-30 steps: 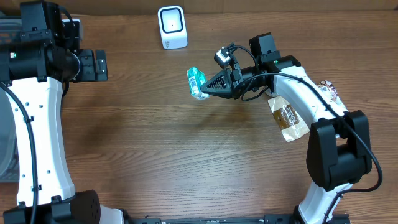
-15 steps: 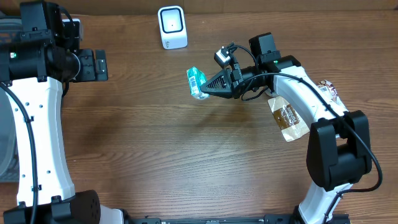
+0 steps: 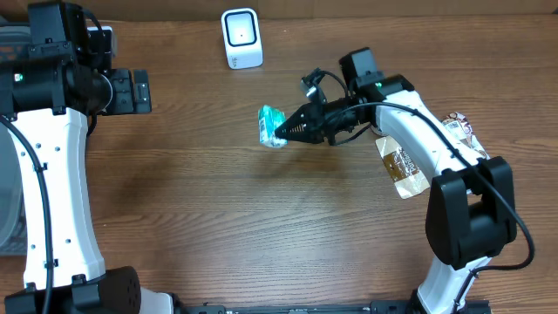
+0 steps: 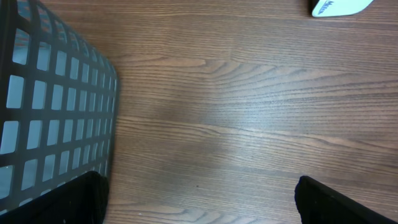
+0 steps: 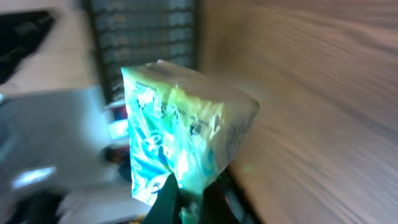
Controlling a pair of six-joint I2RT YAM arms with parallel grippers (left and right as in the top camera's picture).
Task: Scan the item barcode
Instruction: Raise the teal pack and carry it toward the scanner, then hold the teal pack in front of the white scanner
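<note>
Item: teal packet (image 3: 271, 127), held off the worktop (image 3: 218, 201) near its middle, a little below and right of the white scanner (image 3: 241, 37).
Holder: right gripper (image 3: 282, 133), pinching the teal packet's edge.
Brown packet (image 3: 405, 167): flat on the worktop beneath the right arm.
Left gripper (image 3: 139, 92): spread wide, far left, beside the grey mesh basket (image 4: 50, 106).
</note>
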